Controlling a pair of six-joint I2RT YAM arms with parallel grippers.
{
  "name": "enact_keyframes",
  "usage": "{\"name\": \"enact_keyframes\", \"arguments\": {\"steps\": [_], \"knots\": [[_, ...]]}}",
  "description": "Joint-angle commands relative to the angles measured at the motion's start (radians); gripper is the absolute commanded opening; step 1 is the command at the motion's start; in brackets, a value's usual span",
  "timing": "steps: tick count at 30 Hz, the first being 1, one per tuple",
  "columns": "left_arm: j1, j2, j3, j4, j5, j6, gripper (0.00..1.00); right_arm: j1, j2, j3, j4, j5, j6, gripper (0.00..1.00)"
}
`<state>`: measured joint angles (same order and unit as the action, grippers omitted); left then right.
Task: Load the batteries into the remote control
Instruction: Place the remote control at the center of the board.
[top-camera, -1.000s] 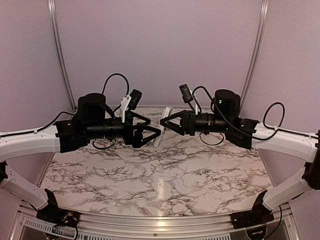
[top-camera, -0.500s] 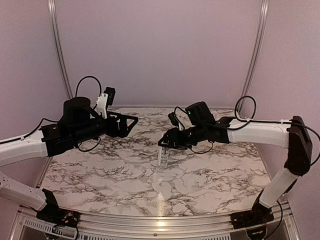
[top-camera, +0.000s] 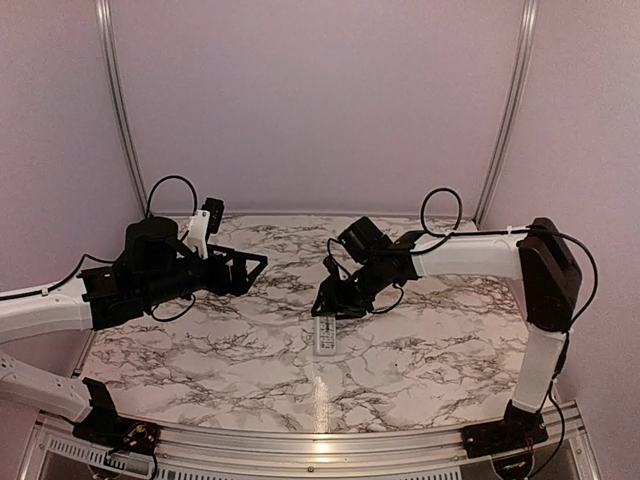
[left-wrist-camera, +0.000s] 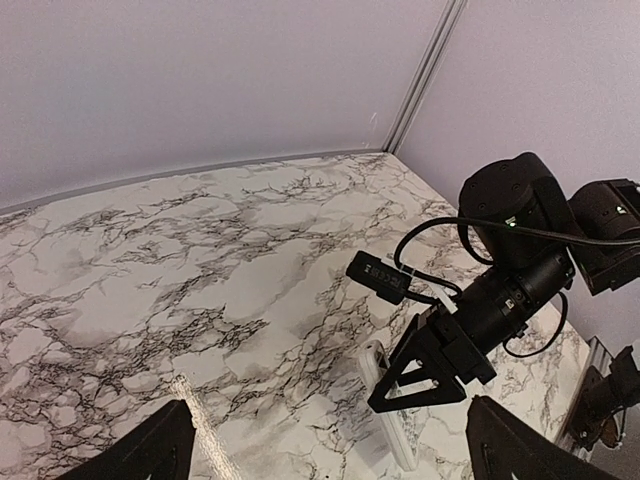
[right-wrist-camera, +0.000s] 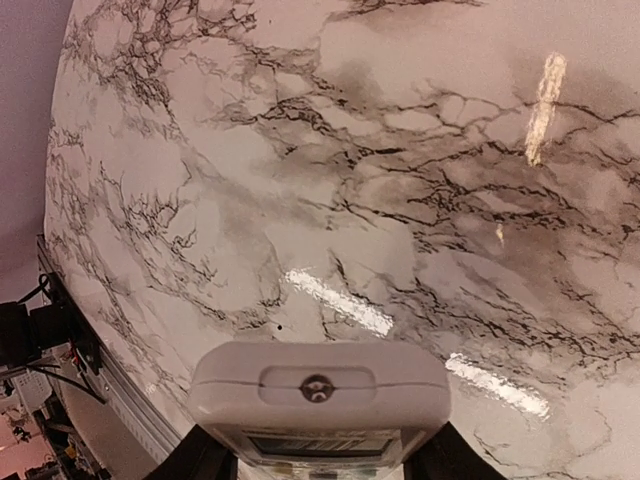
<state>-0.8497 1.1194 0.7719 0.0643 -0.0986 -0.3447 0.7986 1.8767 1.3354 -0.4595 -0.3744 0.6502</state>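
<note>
Grips the remote control (top-camera: 325, 335) near mid-counter by its far end in the right jaws, part closed, with a black finger (right-wrist-camera: 205, 462) pressed against each long side of the white casing. Shows in the right wrist view the blunt end of the handset, marked by a small round dot in an oval recess, and under it the edge of a dark window. Points the free end of the handset toward the near edge of the counter (top-camera: 200, 350), face with display and buttons turned up, low over white marble with dark veins; resting on that surface or hanging just above it, cannot tell which. Has the right arm (top-camera: 470, 250) stretched in from the right side, white segment running leftward from a black elbow, black wrist tipped down over the handset. Holds the left jaws spread wide, gripping nothing, raised off the counter and well apart from the remote control, to its left. Aims them rightward toward the handset at the end of the left arm (top-camera: 150, 265). Frames in the left wrist view the right wrist and the handset between two spread black fingertips (left-wrist-camera: 150, 455) at the bottom corners. Closes off the counter behind with lilac walls (top-camera: 320, 100) and two pale metal posts (top-camera: 117, 100).
</note>
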Motion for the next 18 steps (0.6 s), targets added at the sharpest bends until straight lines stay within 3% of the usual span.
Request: {"name": "enact_keyframes", "arguments": {"steps": [1,7,18], "knots": [[0.004,-0.036,-0.035,0.053,-0.005,-0.006,0.99,0.012,0.064,0.064,-0.073,-0.022,0.044,0.11],[0.007,-0.051,-0.074,0.087,-0.002,-0.009,0.99,0.011,0.133,0.105,-0.115,-0.042,0.074,0.13],[0.018,-0.073,-0.123,0.116,-0.003,0.002,0.99,0.015,0.202,0.181,-0.199,-0.067,0.164,0.38]]}}
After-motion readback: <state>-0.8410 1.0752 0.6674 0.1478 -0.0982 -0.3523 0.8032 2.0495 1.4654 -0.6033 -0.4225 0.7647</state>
